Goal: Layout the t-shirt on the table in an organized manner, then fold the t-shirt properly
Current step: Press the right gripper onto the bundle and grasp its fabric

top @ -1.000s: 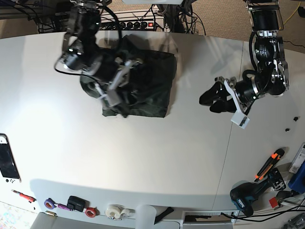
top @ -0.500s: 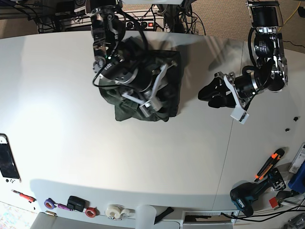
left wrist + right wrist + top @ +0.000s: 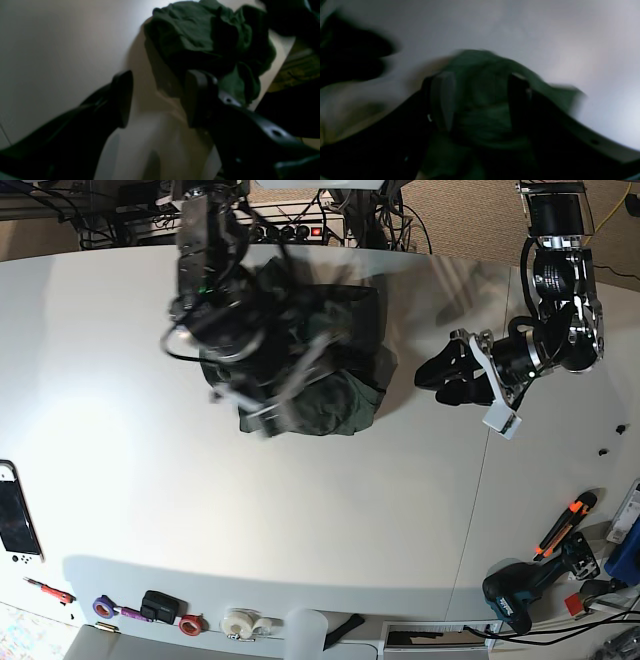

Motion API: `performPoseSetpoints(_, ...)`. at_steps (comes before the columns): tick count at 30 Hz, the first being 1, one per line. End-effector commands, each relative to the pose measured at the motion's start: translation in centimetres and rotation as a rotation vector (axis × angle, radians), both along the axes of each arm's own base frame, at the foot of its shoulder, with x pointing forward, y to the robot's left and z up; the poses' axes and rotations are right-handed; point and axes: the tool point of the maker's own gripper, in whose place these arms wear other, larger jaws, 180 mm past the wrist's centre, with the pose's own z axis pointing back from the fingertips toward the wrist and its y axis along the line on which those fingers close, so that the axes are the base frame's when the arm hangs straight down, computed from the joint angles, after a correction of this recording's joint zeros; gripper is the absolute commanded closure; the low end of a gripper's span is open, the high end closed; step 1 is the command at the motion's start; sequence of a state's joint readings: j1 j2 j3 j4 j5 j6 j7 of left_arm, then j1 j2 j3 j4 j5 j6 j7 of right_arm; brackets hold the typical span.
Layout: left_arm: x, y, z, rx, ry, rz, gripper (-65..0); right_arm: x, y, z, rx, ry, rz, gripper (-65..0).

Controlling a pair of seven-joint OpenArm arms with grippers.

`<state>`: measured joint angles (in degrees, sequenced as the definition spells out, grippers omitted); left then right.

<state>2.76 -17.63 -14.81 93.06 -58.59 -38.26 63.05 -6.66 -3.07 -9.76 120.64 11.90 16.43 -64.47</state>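
My right claw [image 3: 480, 100] over shirt [image 3: 320, 370], jaws apart, cloth between them, motion blur; I cannot tell if cloth held. My left claw [image 3: 157, 100] half open, empty, beside shirt. Shirt is bunched heap on table [image 3: 300, 520], far side. I judge layout step not done. Next: pinch edges, spread flat.

Right claw [image 3: 285, 395] over bunched t-shirt [image 3: 340, 395] on table [image 3: 300, 510]

right gripper [image 3: 285, 385] motion-blurred over the t-shirt [image 3: 345, 395], hiding its left half; can't tell if fabric sits between the fingers. Right wrist view smeared too. t-shirt's far edge behind the arm, unreadable.
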Motion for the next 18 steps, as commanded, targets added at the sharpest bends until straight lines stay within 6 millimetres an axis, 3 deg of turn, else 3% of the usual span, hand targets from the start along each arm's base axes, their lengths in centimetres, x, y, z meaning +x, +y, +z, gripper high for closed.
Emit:
performPoseSetpoints(1, 0.7, 0.1, 1.5, -0.025, -0.049, 0.002, -33.9, 0.8, -1.0, 1.0, 0.025, -0.035, -0.038, -33.1)
performPoseSetpoints(6, 0.6, 0.0, 1.4, -0.025, -0.047, 0.002, -33.9, 1.1, -6.0, -1.2, 0.158, 0.051, -0.159, -33.1)
performPoseSetpoints(12, 0.6, 0.0, 1.4, -0.026, -0.047, 0.003, -33.9, 0.0, -9.1, -2.5, 0.208, 0.110, -0.184, -33.8)
performPoseSetpoints(18, 0.6, 0.0, 1.5, -0.027, -0.048, 0.003, -33.9, -0.6, -8.8, -3.2, 0.187, 0.145, -0.151, -32.2)
